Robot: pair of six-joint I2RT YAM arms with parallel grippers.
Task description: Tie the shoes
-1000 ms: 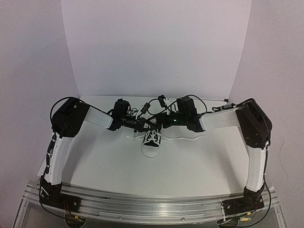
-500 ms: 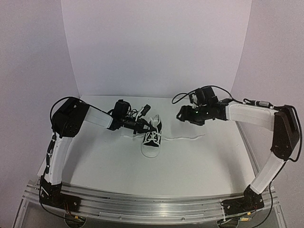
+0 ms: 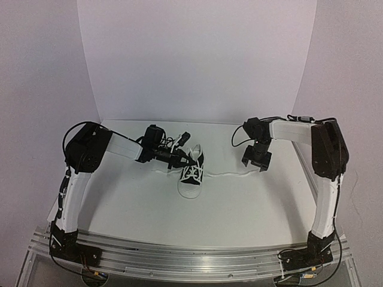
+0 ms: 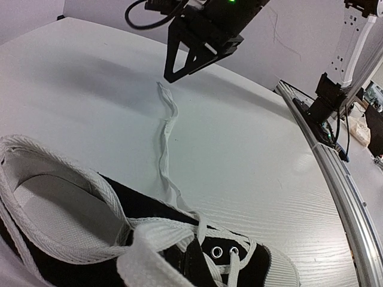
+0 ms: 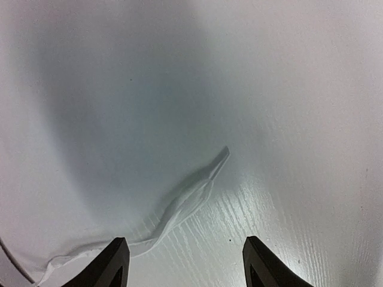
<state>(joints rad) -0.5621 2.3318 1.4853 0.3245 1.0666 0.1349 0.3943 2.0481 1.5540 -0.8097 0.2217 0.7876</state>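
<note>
Swung down, right claw (image 3: 255, 165) gapes empty over flat woven lace (image 5: 179, 207); left claw (image 3: 179, 158) at sneaker (image 3: 192, 174), grip unclear.

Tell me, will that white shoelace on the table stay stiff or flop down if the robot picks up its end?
Probably flop: the shoelace lies flat and wavy on the table, like soft woven cloth. It looks thin, so likely very light. Pulled hard, it might drag the little sneaker along, since its other end is laced into it.

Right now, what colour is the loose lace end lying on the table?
White; the lace end shows best in the right wrist view.
</note>
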